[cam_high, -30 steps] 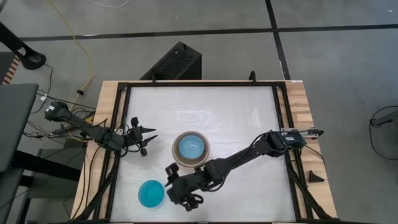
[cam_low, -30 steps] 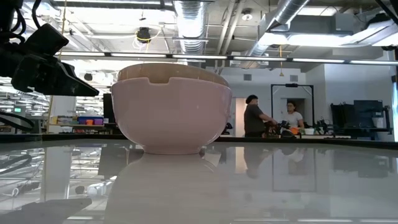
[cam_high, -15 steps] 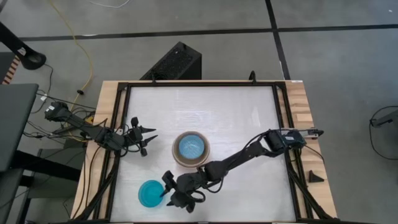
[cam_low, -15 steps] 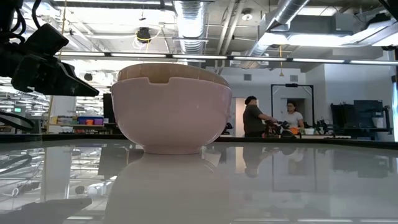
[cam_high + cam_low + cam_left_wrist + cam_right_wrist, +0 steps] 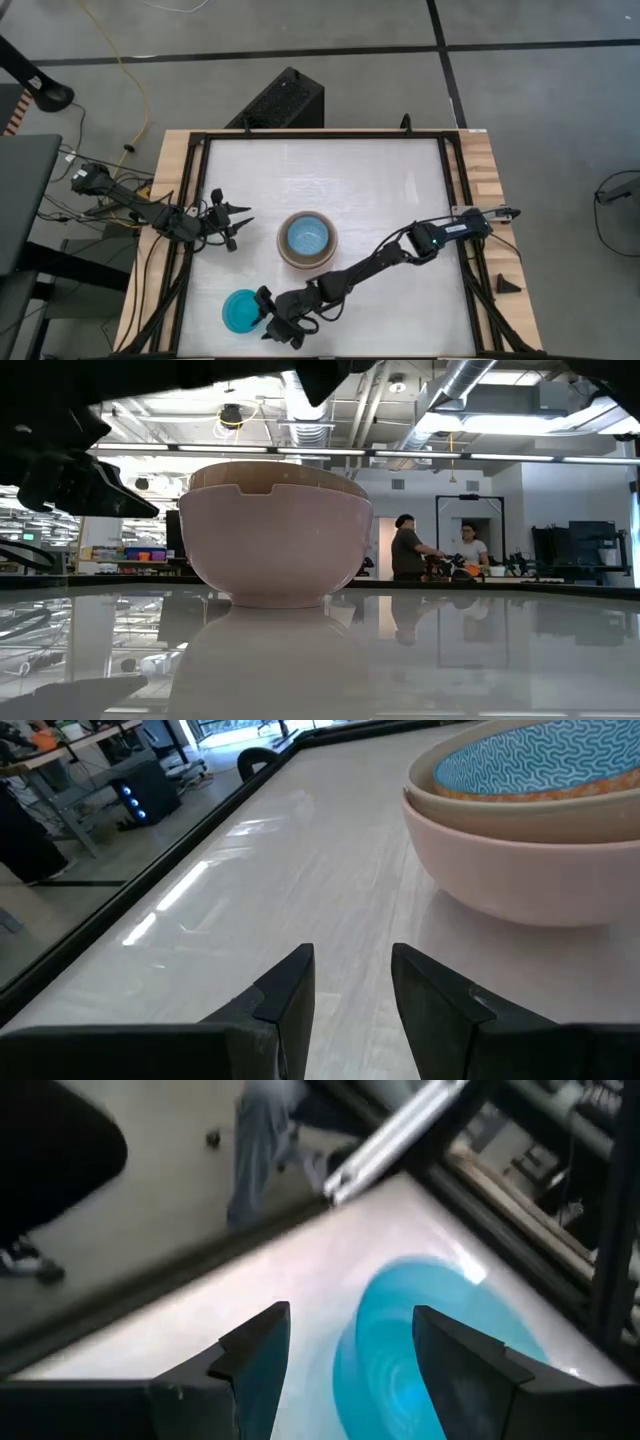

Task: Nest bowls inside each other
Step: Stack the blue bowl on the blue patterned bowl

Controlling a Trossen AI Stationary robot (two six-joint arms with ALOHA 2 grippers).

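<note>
A bright cyan bowl (image 5: 241,311) rests on its base near the table's front left. Several bowls are nested in a stack (image 5: 307,240) at the table's middle, a light blue patterned bowl (image 5: 545,760) innermost; the stack also fills the low view (image 5: 278,535). My right gripper (image 5: 266,318) is open and low at the cyan bowl's right side. In the right wrist view its fingers (image 5: 255,1355) stand on either side of the cyan bowl's near rim (image 5: 345,1355), and no touch shows. My left gripper (image 5: 350,985) waits open at the table's left, pointing at the stack.
A black frame (image 5: 452,200) runs around the white tabletop. Bare tabletop lies behind the stack and to its right. In the low view people stand far off in the room (image 5: 408,550).
My right gripper has come down and moved toward the table's near left, up to the cyan bowl, tipping more level as it went. It has stayed open. The bowls have not moved.
</note>
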